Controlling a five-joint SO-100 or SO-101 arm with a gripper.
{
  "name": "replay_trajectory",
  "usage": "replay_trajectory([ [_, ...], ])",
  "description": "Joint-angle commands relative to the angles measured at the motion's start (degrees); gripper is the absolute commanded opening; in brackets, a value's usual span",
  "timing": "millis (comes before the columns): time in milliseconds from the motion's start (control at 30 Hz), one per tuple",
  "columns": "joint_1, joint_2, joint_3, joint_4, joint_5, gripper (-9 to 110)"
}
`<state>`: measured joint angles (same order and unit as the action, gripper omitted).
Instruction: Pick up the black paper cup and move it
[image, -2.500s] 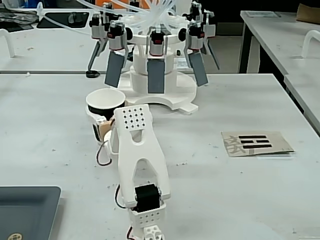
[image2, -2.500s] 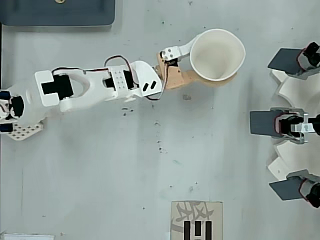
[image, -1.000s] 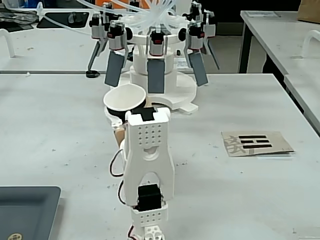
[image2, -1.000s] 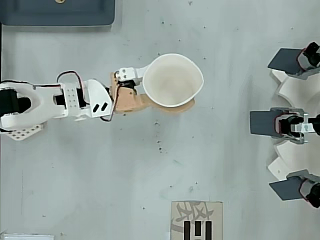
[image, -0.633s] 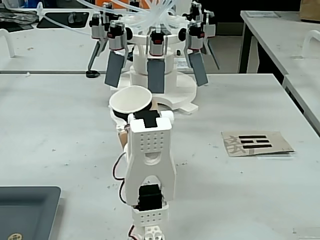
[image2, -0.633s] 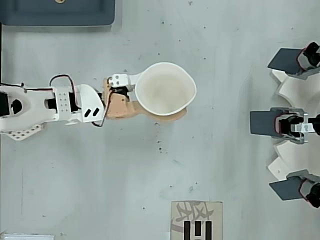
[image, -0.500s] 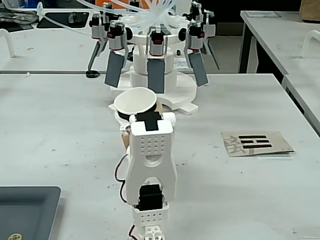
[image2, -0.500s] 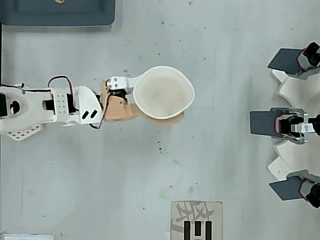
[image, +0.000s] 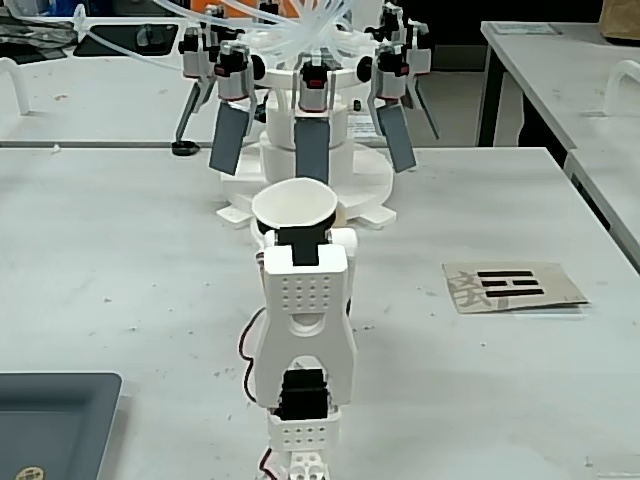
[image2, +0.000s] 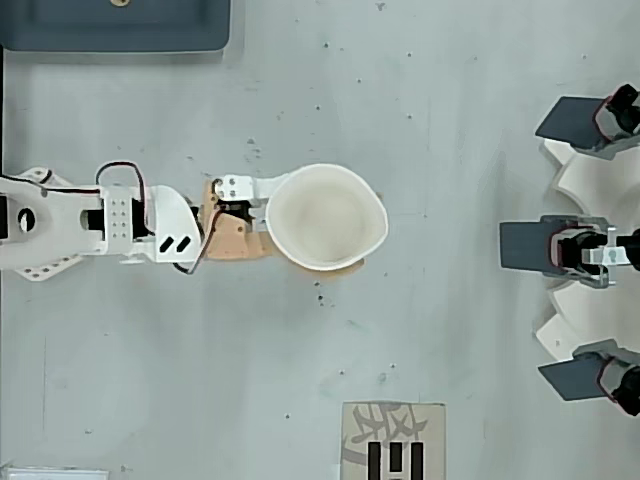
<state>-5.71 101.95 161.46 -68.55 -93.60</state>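
The black paper cup (image2: 326, 216) is held upright above the table, and the overhead view looks into its white inside and slightly squeezed rim. In the fixed view the cup (image: 294, 205) rises just above the white arm, with only a sliver of its black wall showing. My gripper (image2: 345, 225) is shut on the cup, one white finger (image2: 262, 186) on one side and a tan finger (image2: 240, 244) on the other. The fingertips are hidden under the cup's rim.
A white machine with grey paddles (image: 312, 152) stands behind the cup, its paddles (image2: 540, 246) at the right edge overhead. A printed card (image: 512, 286) lies on the table's right. A dark tray (image: 50, 420) sits at the near left corner.
The arm has swung the held cup across the table, down the overhead picture and to the right in the fixed view. The grip has not changed.
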Motion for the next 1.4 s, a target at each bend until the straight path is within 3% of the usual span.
replay_trajectory([
  [0, 1.1, 2.9, -5.5, 2.5, 0.8, 5],
  [500, 3.3, 0.8, -20.4, 18.1, 3.6, 5],
  [1367, 3.8, -8.7, -37.2, 27.2, 5.7, 5],
])
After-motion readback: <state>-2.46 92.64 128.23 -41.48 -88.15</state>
